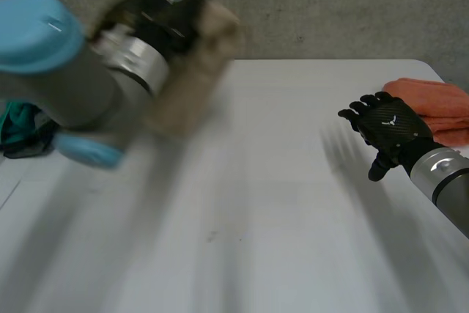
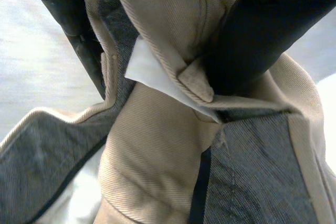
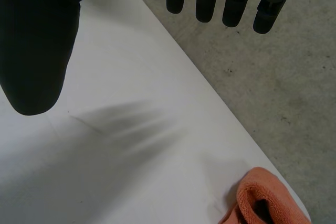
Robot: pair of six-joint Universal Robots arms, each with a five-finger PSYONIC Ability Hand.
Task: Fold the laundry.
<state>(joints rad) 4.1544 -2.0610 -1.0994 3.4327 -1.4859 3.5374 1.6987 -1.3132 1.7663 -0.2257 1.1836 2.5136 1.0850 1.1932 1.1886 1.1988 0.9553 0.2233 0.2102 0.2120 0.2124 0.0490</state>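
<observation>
My left hand point(image 1: 170, 1) is raised high over the table's far left, its fingers curled round a beige garment point(image 1: 192, 71) that hangs from it. In the left wrist view the beige garment point(image 2: 157, 156) with a grey lining bunches between the thumb point(image 2: 262, 35) and the fingers point(image 2: 79, 30). My right hand point(image 1: 388, 130) hovers over the table's right side, fingers straight and holding nothing; in its own wrist view the right hand point(image 3: 37, 40) is spread above the bare white table point(image 3: 121, 171).
An orange folded cloth point(image 1: 436, 108) lies at the table's right edge behind my right hand, and the orange cloth point(image 3: 265, 200) sits by the table edge. A teal cloth pile point(image 1: 22, 130) lies at the far left. Grey floor point(image 3: 273, 77) runs beyond the table.
</observation>
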